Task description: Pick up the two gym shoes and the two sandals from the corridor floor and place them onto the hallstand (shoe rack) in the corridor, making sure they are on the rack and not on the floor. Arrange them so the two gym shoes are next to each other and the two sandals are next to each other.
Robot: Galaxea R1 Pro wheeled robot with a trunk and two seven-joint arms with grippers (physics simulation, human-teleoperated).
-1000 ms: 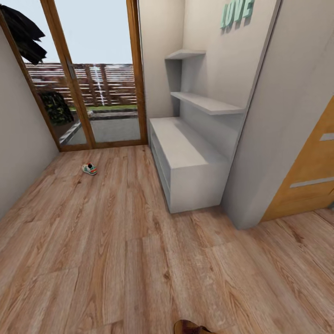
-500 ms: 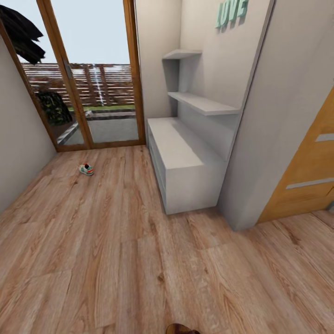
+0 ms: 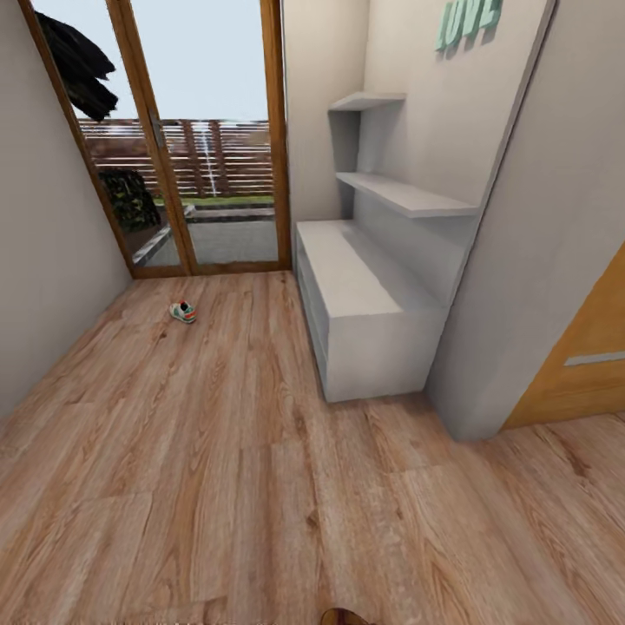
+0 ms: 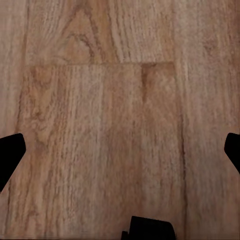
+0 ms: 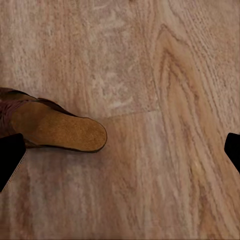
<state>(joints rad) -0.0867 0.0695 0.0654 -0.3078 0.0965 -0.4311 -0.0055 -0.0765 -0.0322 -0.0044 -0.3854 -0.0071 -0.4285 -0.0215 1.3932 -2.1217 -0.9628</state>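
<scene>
One white gym shoe (image 3: 182,312) with teal and red accents lies on the wood-plank corridor floor (image 3: 217,451) near the glass door. The long low white hallstand (image 3: 365,304) runs along the right wall, its flat top bare. A dark-brown sandal (image 3: 345,617) peeks in at the head view's bottom edge. In the right wrist view that sandal (image 5: 50,130) lies on the planks with its tan footbed up, below my open right gripper (image 5: 120,152). My left gripper (image 4: 120,152) hangs open over bare planks. The other gym shoe and sandal are out of view.
Two thin floating shelves (image 3: 404,195) hang on the wall above the hallstand. A wood-framed glass door (image 3: 195,148) closes the far end. A grey wall (image 3: 43,260) bounds the left side, and an orange door (image 3: 582,365) stands at right.
The whole head view has swung, so the scene now sits further right than half a second ago. The gym shoe and sandal have not moved on the floor.
</scene>
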